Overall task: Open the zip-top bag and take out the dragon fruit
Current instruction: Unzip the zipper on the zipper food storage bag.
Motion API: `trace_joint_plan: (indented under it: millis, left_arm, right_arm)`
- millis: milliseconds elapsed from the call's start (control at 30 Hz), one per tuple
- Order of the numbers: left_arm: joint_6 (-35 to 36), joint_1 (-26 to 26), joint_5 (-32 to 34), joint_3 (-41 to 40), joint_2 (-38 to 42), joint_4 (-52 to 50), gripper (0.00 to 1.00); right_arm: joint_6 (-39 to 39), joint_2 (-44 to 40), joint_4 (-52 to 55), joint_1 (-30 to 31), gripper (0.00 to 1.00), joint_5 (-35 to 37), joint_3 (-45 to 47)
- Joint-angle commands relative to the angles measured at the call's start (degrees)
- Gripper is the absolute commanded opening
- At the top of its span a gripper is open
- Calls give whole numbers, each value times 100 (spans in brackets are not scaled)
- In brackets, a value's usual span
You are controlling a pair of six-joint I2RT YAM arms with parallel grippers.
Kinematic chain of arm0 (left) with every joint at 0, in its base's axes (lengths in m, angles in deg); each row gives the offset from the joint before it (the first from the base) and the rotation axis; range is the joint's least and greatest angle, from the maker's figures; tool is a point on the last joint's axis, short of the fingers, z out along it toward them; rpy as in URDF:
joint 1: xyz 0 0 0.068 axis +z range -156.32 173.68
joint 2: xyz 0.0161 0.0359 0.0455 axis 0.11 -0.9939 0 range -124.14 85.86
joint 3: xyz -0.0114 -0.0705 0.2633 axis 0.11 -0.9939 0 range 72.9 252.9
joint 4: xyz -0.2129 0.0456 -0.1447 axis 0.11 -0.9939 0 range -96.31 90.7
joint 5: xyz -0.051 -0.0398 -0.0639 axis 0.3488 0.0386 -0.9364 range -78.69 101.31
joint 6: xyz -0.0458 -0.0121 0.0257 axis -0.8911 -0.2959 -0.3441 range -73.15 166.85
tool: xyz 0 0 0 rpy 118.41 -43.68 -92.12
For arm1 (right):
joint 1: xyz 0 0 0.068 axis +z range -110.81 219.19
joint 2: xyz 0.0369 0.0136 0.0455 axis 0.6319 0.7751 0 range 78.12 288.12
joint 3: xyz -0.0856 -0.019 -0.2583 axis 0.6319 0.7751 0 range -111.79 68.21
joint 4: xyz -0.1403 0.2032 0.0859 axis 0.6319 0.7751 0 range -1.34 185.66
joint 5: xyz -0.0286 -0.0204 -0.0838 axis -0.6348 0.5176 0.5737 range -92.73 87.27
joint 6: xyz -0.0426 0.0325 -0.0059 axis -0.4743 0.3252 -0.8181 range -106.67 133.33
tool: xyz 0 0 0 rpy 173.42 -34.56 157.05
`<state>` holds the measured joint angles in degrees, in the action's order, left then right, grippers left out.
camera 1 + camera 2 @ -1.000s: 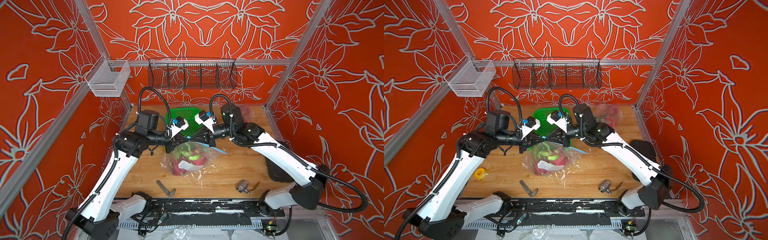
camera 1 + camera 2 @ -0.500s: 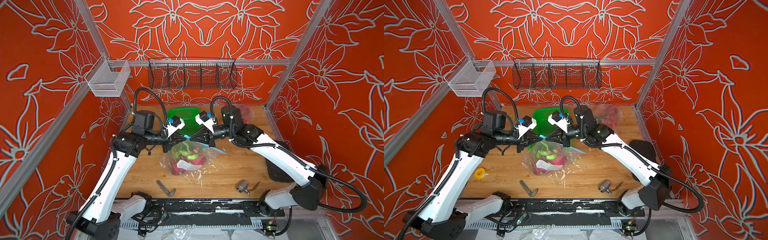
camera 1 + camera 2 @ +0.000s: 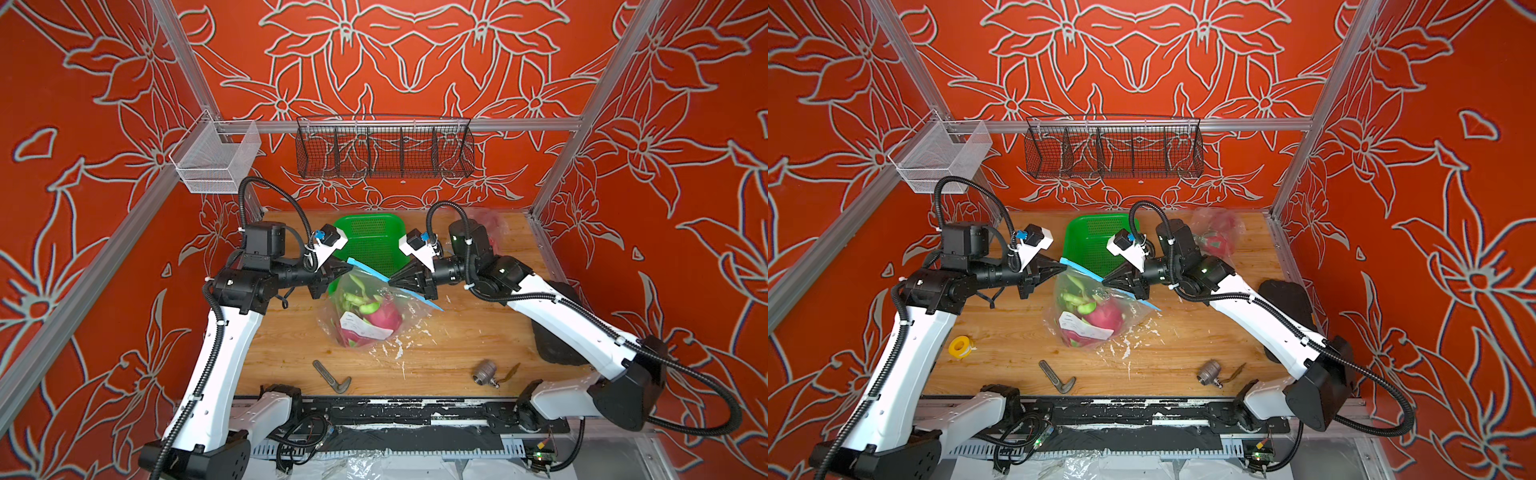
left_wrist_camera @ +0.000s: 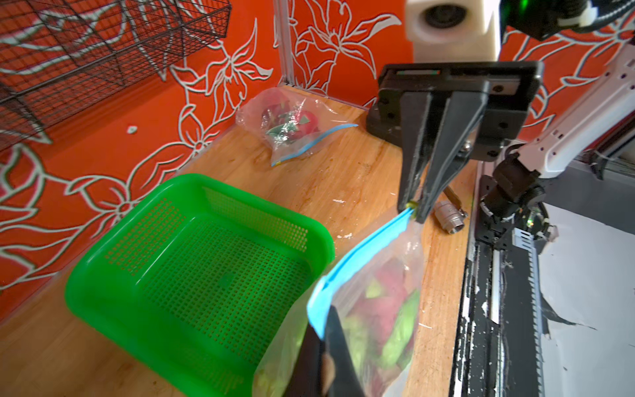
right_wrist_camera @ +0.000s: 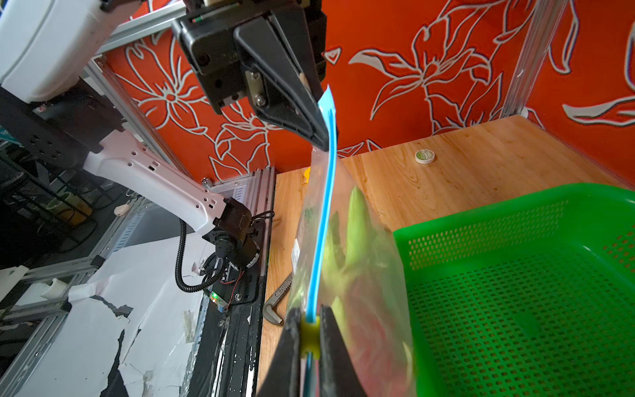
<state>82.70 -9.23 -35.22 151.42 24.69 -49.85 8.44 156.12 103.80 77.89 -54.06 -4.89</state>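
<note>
Pink dragon fruit (image 3: pixel 384 316) in clear bag (image 3: pixel 409 309), hanging below and between both grippers. Blue zip (image 3: pixel 368 270) stretched between them: left gripper (image 3: pixel 345 266) clamped on one end, right gripper (image 3: pixel 392 281) clamped on yellow slider (image 5: pixel 310 338). Green basket (image 3: pixel 370 241) just behind fingertips; wood table (image 3: pixel 457 340) beneath.

Both arms angled inward, left claw (image 3: pixel 348 268) and right claw (image 3: pixel 390 281) tip toward tip, slightly apart — jaws tight.
</note>
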Motion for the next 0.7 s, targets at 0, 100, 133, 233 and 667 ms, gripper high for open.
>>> trace_joint_plan:
  millis: [0,100,133,233,667]
  left_arm:
    - [386,350,726,172,233,93,0]
    - [586,479,1114,246,318,-13,0]
    - [672,556,1236,297,340,-68,0]
    - [816,852,1500,506,402,-199,0]
    - [528,1311,2898,1009,181,487,0]
  right_arm:
    - [208,-316,-12,-99,1,-66,307]
    - [190,-410,-35,-94,1,61,507]
    - [198,-434,-76,-94,1,96,577]
    - [297,-464,-262,-92,0,132,739]
    - [1045,1168,-1196,278,0,68,-529]
